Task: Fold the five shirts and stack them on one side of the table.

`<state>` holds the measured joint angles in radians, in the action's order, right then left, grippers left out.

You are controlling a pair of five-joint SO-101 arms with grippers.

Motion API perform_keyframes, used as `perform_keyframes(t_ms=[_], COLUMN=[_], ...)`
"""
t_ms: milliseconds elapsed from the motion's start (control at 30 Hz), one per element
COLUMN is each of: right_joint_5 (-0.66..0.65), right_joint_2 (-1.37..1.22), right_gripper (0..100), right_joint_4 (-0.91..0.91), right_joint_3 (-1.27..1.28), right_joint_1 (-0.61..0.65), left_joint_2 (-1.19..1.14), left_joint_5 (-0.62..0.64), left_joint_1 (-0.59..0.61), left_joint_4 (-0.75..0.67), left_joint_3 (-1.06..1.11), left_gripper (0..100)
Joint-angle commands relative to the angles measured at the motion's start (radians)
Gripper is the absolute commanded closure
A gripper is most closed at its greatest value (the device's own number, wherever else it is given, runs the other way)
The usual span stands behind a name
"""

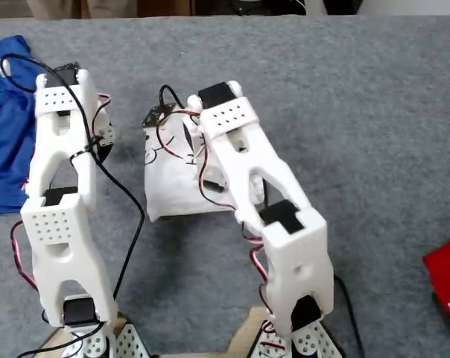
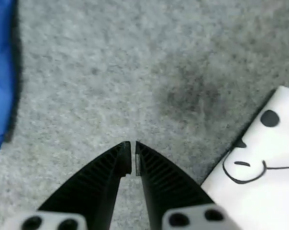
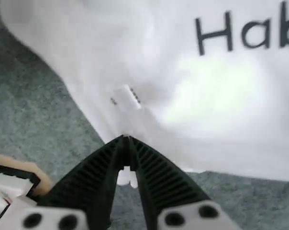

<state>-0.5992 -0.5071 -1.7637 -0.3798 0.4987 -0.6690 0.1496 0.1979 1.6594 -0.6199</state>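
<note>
Grey carpet-like cloth covers your table [image 1: 374, 112]. Your two white arms stand side by side on it. The left arm [image 1: 57, 216] stretches straight out from its base, and the right arm [image 1: 262, 186] leans inward over the middle of the table.

The white shirt [image 1: 169, 186] lies folded at the centre. Much of it is hidden under the right arm, and the black print on it is cut off in both wrist views. Your right gripper [image 3: 126, 141] sits at the shirt's edge, jaws pressed together with a sliver of white fabric pinched between them, just beside a small sewn tag [image 3: 127, 96].

Your left gripper [image 2: 133, 148] points down at bare carpet between the white shirt and the blue shirt [image 1: 5, 127]. Its jaws are closed tip to tip on nothing.

The blue shirt lies crumpled at the table's left edge, partly out of frame. A red garment [image 1: 448, 280] shows at the right edge, too cropped to make out.
</note>
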Motion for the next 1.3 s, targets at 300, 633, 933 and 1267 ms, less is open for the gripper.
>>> perform_keyframes(t_ms=[300, 633, 933, 1267], right_joint_5=[-0.009, -0.003, -0.002, -0.003], right_joint_2=[0.320, 0.450, 0.054, -0.116], right_gripper=[99.3, 99.3, 99.3, 99.3], right_joint_4=[0.097, 0.169, 0.180, -0.021], right_joint_3=[0.476, 0.343, -0.013, -0.136], right_joint_1=[-0.012, -0.012, 0.010, 0.010], left_joint_2=[0.008, 0.008, 0.007, 0.007], left_joint_5=[0.000, 0.006, 0.006, 0.006], left_joint_1=[0.061, 0.101, 0.144, 0.138], left_joint_4=[-0.017, -0.031, -0.031, -0.173], left_joint_3=[-0.063, -0.060, 0.043, 0.176], left_gripper=[96, 96, 96, 96])
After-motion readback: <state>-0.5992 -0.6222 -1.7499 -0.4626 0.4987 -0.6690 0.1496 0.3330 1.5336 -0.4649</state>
